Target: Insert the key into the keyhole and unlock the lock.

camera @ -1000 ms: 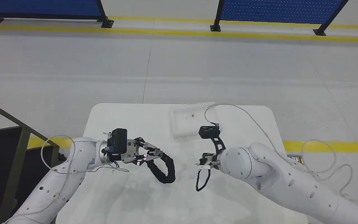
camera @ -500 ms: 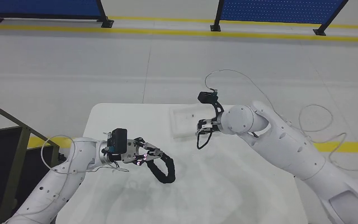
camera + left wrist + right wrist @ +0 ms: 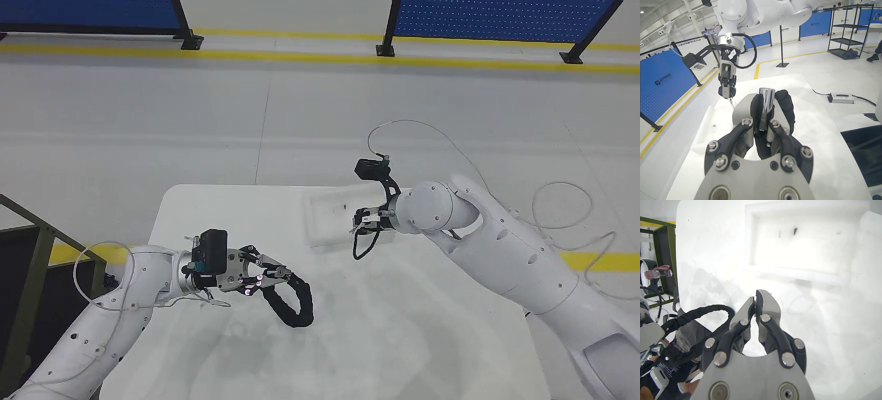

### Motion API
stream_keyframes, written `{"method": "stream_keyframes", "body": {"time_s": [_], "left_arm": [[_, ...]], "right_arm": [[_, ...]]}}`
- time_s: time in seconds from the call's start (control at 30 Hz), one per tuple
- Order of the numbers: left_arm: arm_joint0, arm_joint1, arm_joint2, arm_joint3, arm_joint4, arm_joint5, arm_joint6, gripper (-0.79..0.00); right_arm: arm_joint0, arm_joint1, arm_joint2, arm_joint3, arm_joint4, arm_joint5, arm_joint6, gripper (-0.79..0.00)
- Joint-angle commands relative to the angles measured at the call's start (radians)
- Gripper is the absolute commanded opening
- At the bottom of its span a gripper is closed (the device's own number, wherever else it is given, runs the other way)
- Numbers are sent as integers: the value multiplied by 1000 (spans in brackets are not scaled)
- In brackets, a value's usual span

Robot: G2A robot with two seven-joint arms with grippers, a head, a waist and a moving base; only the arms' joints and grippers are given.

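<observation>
The left hand [image 3: 762, 123] holds the black cable lock with chrome cylinder [image 3: 766, 106] above the white bench [image 3: 420, 330]. Beyond it, the right hand [image 3: 727, 92] hangs with the small metal key [image 3: 731, 100] near the rim of the shallow white foam tray [image 3: 325, 225] on the bench.

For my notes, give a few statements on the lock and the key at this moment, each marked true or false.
The left gripper is shut on the lock. True.
The key is already inside the lock. False: the right gripper holds it, apart from the lock.
The lock lies in the white tray. False: the left gripper holds it away from the tray.
The lock has a black cable. True.
</observation>
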Motion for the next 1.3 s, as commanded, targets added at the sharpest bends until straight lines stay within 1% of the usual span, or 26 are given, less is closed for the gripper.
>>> {"method": "stream_keyframes", "body": {"time_s": [0.0,0.17,0.27,0.33,0.43,0.53,0.63,0.77,1.0,1.27], "left_arm": [[0,0,0,0,0,0,0,-785],[0,0,0,0,0,0,0,-785],[15,0,-4,-15,-8,23,-56,-785],[18,5,-22,-22,-5,25,-82,-785],[37,20,-73,-22,-7,23,-71,-785],[69,42,-138,-36,-7,3,-49,-785],[114,70,-201,-60,10,0,-37,-785],[158,95,-278,-77,4,6,-20,-785],[163,96,-284,-78,1,8,-16,-785],[163,96,-284,-78,1,8,-16,-785]], "right_arm": [[0,0,0,0,0,0,0,-785],[0,0,0,0,0,0,0,-785],[-17,0,-2,21,-26,17,-31,-785],[-11,-5,-20,32,-89,55,-41,-785],[25,-31,-58,49,-148,76,-41,-785],[71,-71,-98,107,-175,59,-56,-785],[121,-126,-136,207,-171,-4,-91,-785],[164,-185,-169,336,-161,-58,-124,-785],[221,-296,-221,567,-137,-194,-168,-785],[260,-414,-253,816,-115,-290,-198,-785]]}}
